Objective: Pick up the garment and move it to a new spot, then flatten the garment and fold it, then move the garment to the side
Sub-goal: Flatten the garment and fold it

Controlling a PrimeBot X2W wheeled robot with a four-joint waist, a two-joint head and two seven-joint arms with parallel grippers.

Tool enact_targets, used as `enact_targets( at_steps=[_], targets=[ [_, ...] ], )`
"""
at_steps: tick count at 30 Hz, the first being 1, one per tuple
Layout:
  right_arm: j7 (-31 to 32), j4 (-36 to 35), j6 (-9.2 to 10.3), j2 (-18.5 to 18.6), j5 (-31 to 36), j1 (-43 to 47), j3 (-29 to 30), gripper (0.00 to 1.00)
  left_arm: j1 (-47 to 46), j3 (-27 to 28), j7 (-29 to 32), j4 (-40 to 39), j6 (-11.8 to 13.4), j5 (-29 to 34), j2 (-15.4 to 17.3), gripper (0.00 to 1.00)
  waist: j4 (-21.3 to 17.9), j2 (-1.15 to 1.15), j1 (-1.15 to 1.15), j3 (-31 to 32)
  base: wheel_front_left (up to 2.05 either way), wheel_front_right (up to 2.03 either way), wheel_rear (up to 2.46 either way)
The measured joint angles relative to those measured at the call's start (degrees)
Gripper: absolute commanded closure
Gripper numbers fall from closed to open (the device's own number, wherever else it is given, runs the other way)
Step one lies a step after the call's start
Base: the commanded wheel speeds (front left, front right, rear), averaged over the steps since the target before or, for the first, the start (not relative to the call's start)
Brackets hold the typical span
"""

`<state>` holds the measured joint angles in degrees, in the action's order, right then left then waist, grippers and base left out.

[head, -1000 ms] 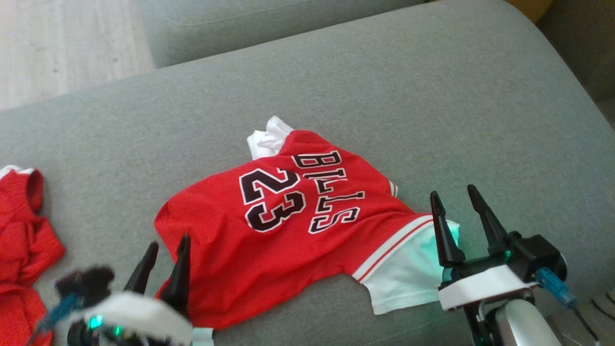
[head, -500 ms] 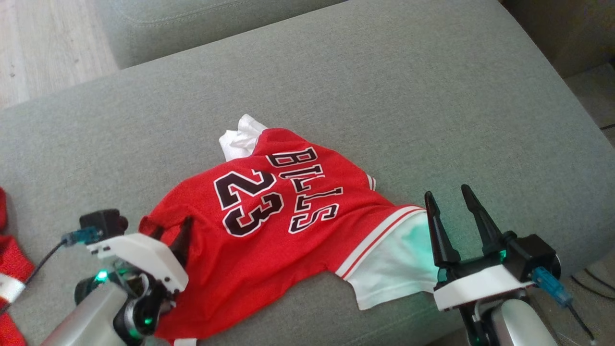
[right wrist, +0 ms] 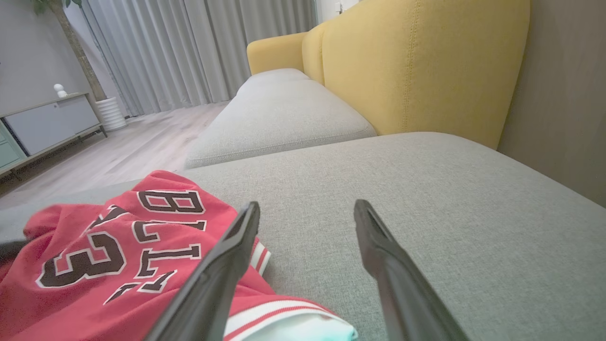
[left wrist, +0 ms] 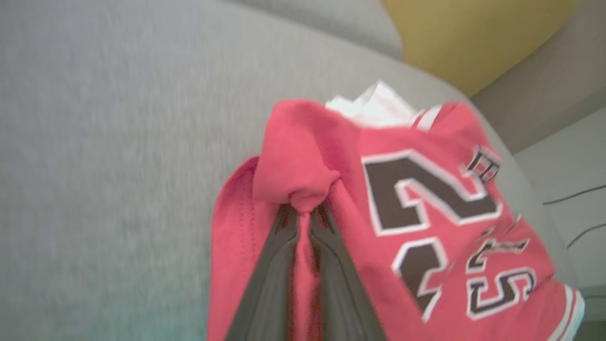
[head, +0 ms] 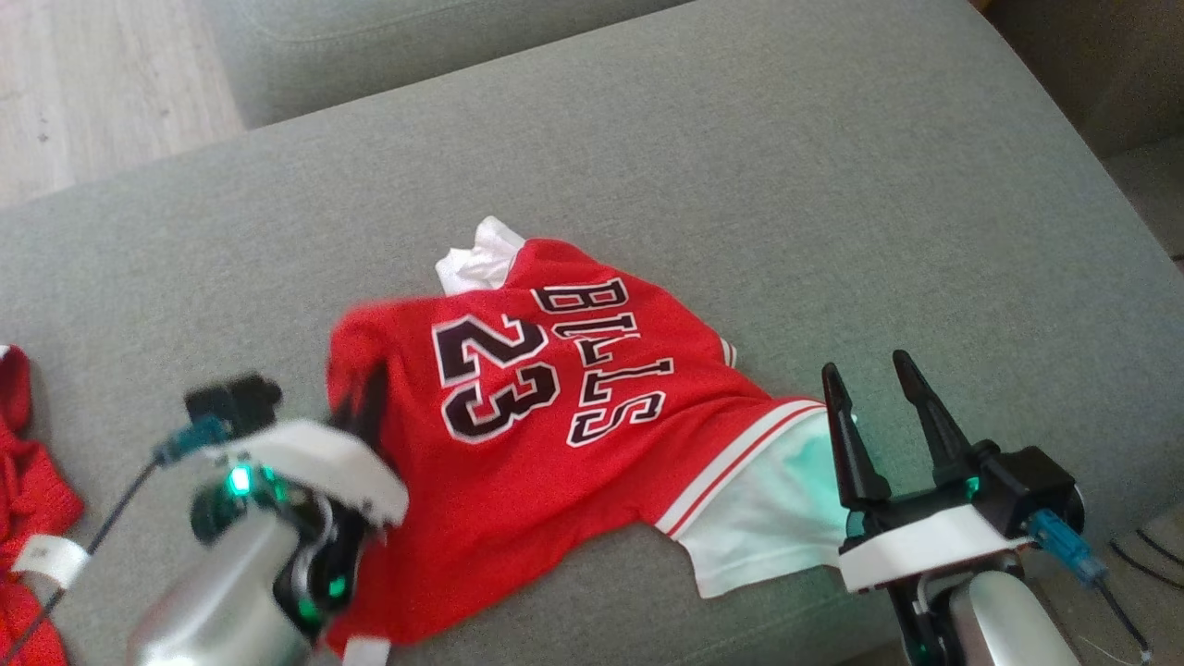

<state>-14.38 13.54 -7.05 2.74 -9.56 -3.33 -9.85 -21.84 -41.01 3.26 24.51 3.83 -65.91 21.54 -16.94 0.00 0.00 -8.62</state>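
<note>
Left tool (left wrist: 305,210) clamped on garment (head: 555,416) edge, right tool (head: 866,365) spread beside it

Blurred left gripper (head: 365,412), fingertips buried in the jersey (head: 555,462) — another red garment (head: 28,481) cut off.

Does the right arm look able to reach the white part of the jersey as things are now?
Probably yes. The right gripper is open, its fingers just beside the white part of the jersey, with nothing lying between them. The left gripper holds the jersey at its other end.
</note>
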Motion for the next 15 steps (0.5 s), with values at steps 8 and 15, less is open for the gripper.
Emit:
enact_targets(
  at_steps=[8,15],
  targets=[
    [0.0,0.19,0.0,0.0,0.05,0.26,0.36,0.0,-5.67,3.46,-12.52,-13.27,6.73,7.47,-0.12,1.0,1.32,0.0,-0.01,1.78,0.0,0.0,0.0],
    [0.0,0.15,0.0,0.0,0.08,0.47,0.41,0.0,0.48,2.36,-11.87,-24.84,13.95,10.34,2.63,1.0,2.85,0.0,-0.01,1.65,0.0,0.0,0.0]
  ],
)
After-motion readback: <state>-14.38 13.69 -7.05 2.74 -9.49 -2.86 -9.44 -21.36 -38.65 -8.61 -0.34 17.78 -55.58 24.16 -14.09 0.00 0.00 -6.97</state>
